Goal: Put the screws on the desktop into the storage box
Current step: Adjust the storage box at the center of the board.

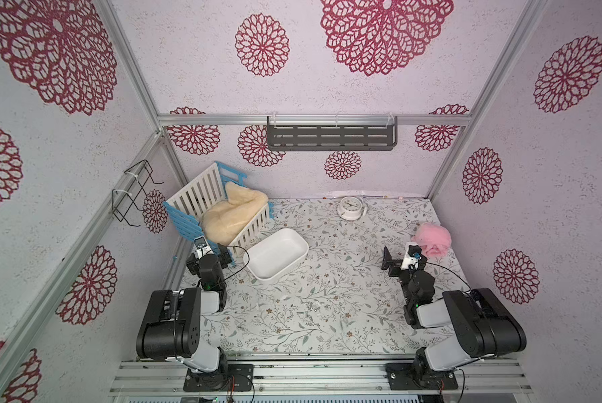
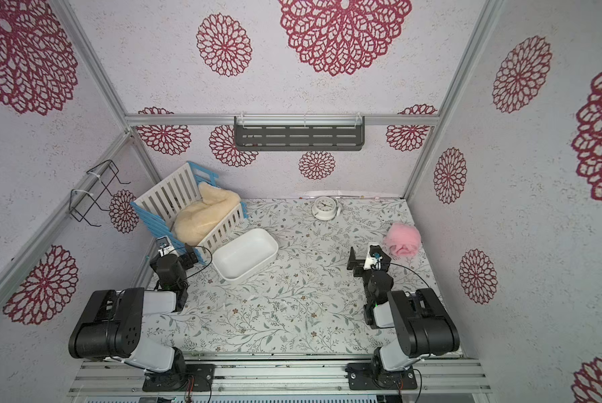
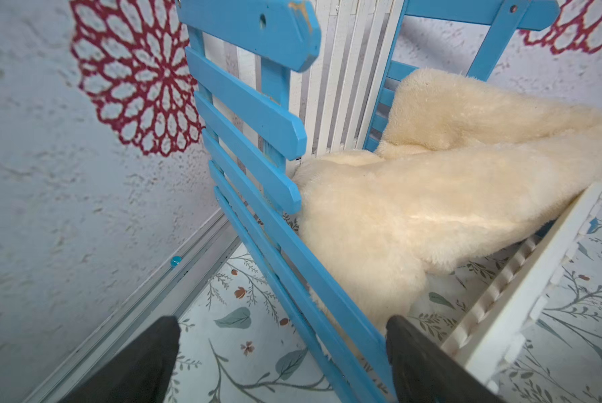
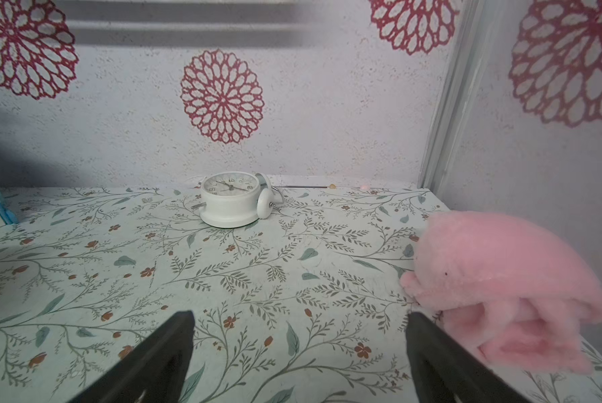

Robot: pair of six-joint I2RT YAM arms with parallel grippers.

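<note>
1. Your left gripper (image 3: 282,335): jaws wide, empty; storage box (image 1: 275,253) just beside it.
2. Your right gripper (image 4: 299,324): likewise wide, empty.
3. Screws (image 1: 306,308) lie on the desktop (image 1: 345,279) behind both grippers, between the arms.

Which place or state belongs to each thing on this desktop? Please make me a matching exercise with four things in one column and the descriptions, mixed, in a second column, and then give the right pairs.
Things:
1. screws
2. storage box
3. alarm clock
4. pink plush toy

Places or states:
a. by the back wall, dial facing up
b. scattered on the desktop, toward the arm bases
c. beside the slatted crate, nothing seen inside
d. near the right side wall

Pairs: 1-b, 2-c, 3-a, 4-d.
</note>
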